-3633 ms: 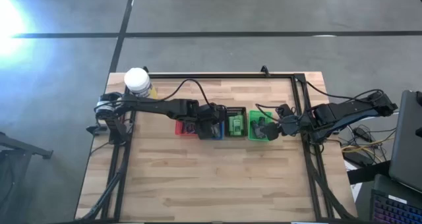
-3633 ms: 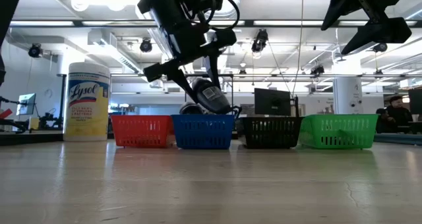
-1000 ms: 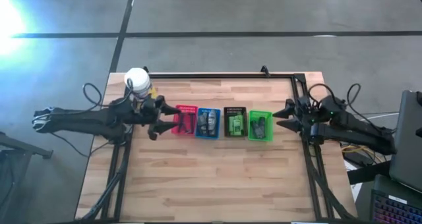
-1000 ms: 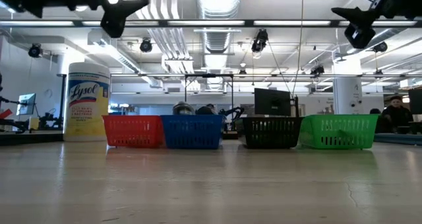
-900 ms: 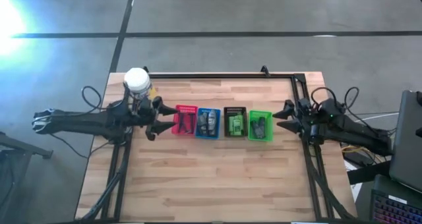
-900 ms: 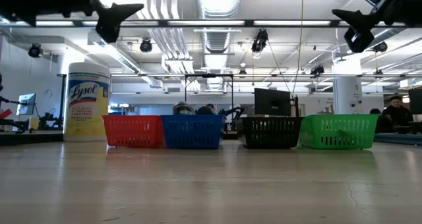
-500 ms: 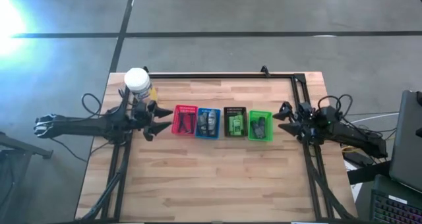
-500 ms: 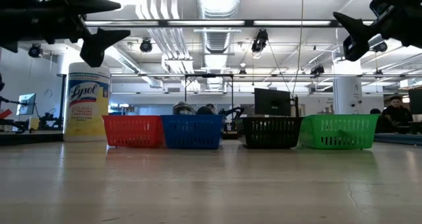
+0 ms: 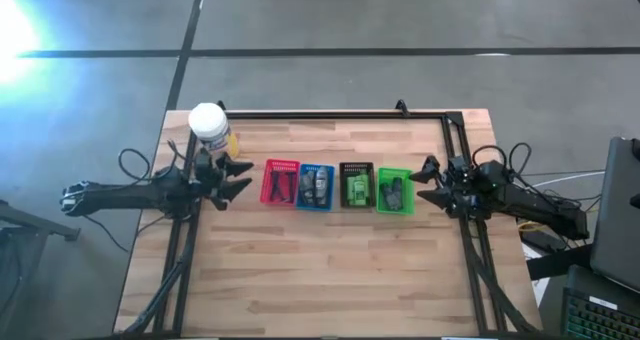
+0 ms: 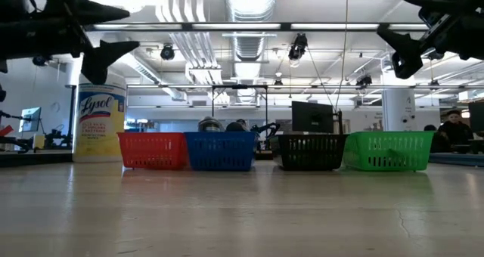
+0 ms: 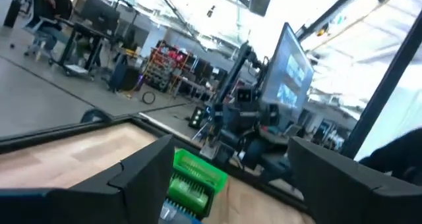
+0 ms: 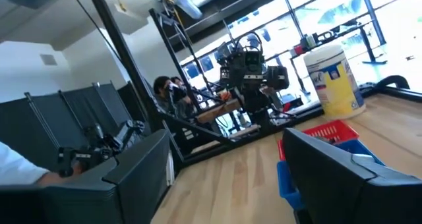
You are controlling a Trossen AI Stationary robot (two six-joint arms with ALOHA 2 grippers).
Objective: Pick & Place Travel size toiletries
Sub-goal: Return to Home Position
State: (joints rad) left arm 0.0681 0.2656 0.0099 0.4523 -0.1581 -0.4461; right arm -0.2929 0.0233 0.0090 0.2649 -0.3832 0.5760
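Arms drawn back to wooden table (image 9: 330, 270) sides since earlier; left gripper (image 9: 237, 178), right gripper (image 9: 425, 183) spread, empty. Small grey, green, dark toiletries (image 9: 318, 185) in slotted plastic baskets (image 9: 395, 169): judged light, stiff, slick; mid-body pinch advised.

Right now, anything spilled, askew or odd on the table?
Nothing stands out. The four baskets sit upright in one row, toiletries inside, none loose on the table. The left hand and right hand hang open at its sides.
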